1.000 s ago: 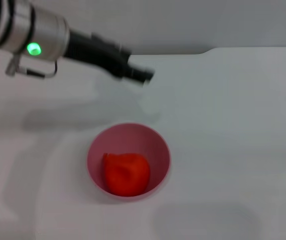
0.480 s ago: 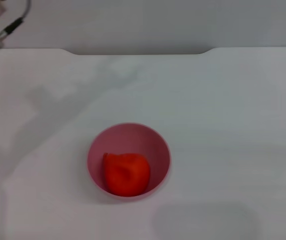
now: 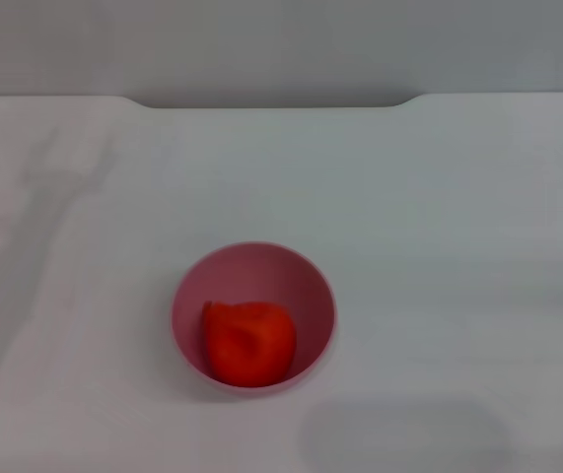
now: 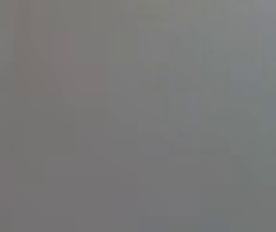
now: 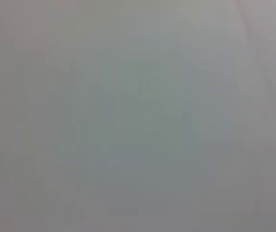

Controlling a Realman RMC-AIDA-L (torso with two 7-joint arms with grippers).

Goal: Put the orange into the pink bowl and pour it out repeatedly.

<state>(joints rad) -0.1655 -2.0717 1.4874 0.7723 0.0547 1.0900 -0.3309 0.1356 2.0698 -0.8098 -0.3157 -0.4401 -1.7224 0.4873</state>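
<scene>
The pink bowl stands upright on the white table, a little left of centre in the head view. The orange lies inside it, against the near wall. Neither gripper shows in the head view, and both wrist views give only a plain grey surface with no fingers and no objects.
The white table stretches all around the bowl. Its far edge runs across the top of the head view, with a shallow notch in the middle.
The left arm has pulled back up and to the left, and has left the head view. The bowl and the orange have not moved.
</scene>
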